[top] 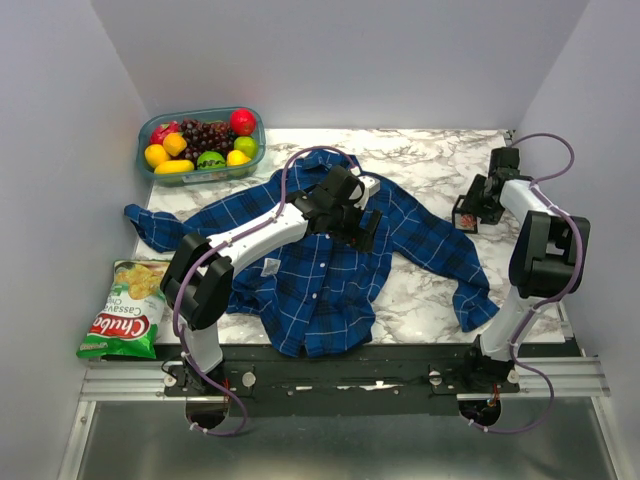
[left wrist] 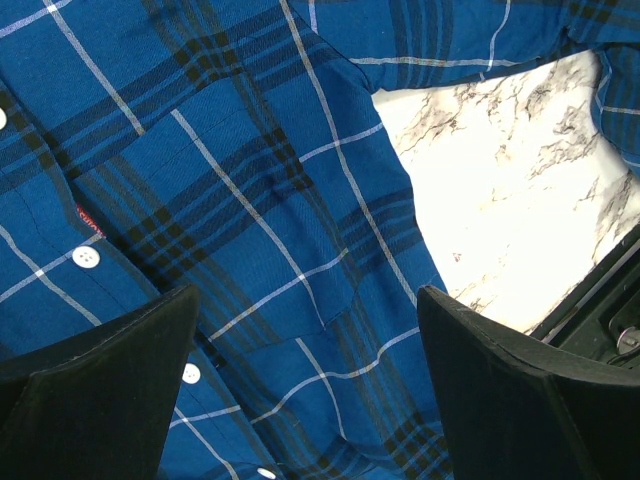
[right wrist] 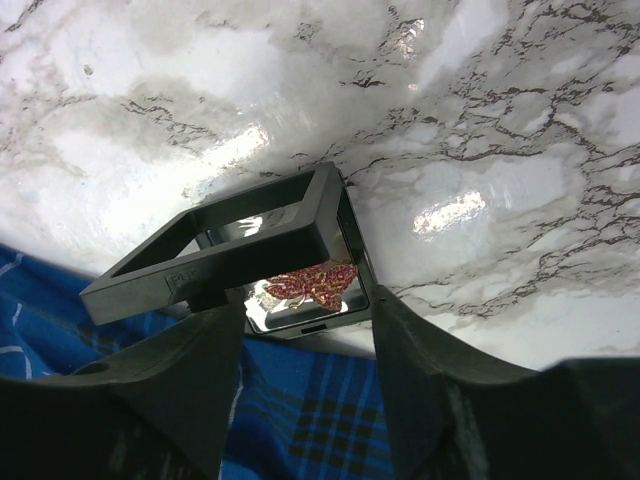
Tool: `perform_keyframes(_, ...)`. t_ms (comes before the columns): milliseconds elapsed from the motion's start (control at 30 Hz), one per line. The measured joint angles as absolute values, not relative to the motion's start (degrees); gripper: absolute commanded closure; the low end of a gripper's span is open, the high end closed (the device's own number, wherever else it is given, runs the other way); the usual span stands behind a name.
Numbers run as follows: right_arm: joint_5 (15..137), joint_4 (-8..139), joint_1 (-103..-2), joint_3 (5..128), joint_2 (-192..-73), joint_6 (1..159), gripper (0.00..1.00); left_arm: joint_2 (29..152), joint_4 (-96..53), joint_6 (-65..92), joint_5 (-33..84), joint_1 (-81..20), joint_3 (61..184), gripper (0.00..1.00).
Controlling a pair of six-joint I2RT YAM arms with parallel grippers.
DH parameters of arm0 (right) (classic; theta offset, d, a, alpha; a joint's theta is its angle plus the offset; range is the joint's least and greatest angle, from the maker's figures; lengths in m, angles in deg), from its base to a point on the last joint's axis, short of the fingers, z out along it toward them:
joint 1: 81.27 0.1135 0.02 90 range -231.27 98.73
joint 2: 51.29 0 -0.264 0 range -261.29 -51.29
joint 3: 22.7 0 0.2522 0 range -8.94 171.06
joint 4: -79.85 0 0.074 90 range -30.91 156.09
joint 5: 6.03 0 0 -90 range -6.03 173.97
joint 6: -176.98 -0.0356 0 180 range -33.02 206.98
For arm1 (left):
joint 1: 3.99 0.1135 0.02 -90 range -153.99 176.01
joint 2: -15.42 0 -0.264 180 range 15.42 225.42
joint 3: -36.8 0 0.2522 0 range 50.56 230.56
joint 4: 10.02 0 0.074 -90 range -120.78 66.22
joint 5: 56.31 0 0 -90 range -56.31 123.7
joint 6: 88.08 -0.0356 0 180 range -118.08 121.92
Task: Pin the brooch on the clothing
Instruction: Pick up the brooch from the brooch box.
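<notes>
A bag of chips (top: pixel 125 310) lies at the near left corner of the marble table (top: pixel 430 165). The shirt (top: pixel 320 280) is spread flat across the middle of the table. Its front faces up, its hem is towards the near edge, and one sleeve reaches out to each side.

The left gripper (left wrist: pixel 307 295) hangs over the right part of the shirt's chest. Its jaws are spread wide with nothing between them. The left wrist view shows plaid cloth, several white buttons (left wrist: pixel 86 257) and a patch of bare marble beyond the shirt's edge.

Farther right, past the right sleeve, the right gripper (right wrist: pixel 308 310) is down at a small black case (right wrist: pixel 250 240) that sits on the marble. The case's lid frame is tilted up and open. The brooch (right wrist: pixel 312 284), a small reddish shape, lies inside the case on its shiny floor, not on the shirt. The right jaws stand apart with the near end of the case between them. The fingers (right wrist: pixel 180 390) sit right against the case's sides, but I cannot tell whether they are pressing on it.

At the far left corner, a clear tub (top: pixel 225 172) holds mixed fruit.
</notes>
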State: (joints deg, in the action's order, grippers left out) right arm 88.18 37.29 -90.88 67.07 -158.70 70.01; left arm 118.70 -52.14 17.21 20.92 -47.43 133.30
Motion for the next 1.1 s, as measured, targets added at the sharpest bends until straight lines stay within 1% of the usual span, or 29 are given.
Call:
perform_keyframes(33, 88.2, 37.3, -90.9, 67.1, -158.9, 69.9, 0.33, 118.7, -52.1, 17.2, 20.9, -47.4, 133.3, 0.01)
perform_keyframes(200, 88.2, 37.3, -90.9, 67.0, -159.8, 69.9, 0.33, 118.7, -52.1, 17.2, 20.9, -47.4, 133.3, 0.01)
perform_keyframes(333, 88.2, 37.3, -90.9, 67.0, -159.8, 69.9, 0.36, 118.7, -52.1, 17.2, 20.9, -47.4, 133.3, 0.01)
perform_keyframes(433, 88.3, 37.3, -90.9, 67.1, -160.2, 69.4, 0.34, 118.7, -52.1, 17.2, 20.9, -47.4, 133.3, 0.01)
perform_keyframes(467, 88.3, 37.2, -90.9, 67.1, -160.4, 69.2, 0.31, 118.6, -52.1, 17.2, 20.9, -47.4, 133.3, 0.01)
perform_keyframes(500, 88.3, 37.1, -90.9, 67.1, -160.6, 69.0, 0.22, 118.6, -52.1, 17.2, 20.9, -47.4, 133.3, 0.01)
perform_keyframes(533, 88.3, 36.9, -90.9, 67.1, -160.8, 68.7, 0.03, 118.5, -52.1, 17.2, 20.8, -47.4, 133.3, 0.01)
perform_keyframes(567, 88.4, 36.6, -90.9, 67.1, -160.9, 68.4, 0.00, 118.5, -52.1, 17.2, 20.6, -47.4, 133.3, 0.01)
perform_keyframes(867, 89.8, 36.1, -90.9, 67.1, -160.9, 68.0, 0.03, 117.7, -52.1, 17.5, 19.9, -47.4, 133.3, 0.01)
perform_keyframes(933, 90.7, 35.8, -90.7, 67.4, -161.0, 68.0, 0.07, 117.5, -52.1, 17.6, 19.9, -47.4, 133.3, 0.01)
perform_keyframes(1100, 93.1, 34.9, -90.2, 68.4, -161.7, 67.7, 0.11, 117.5, -52.1, 17.6, 19.7, -47.4, 133.3, 0.01)
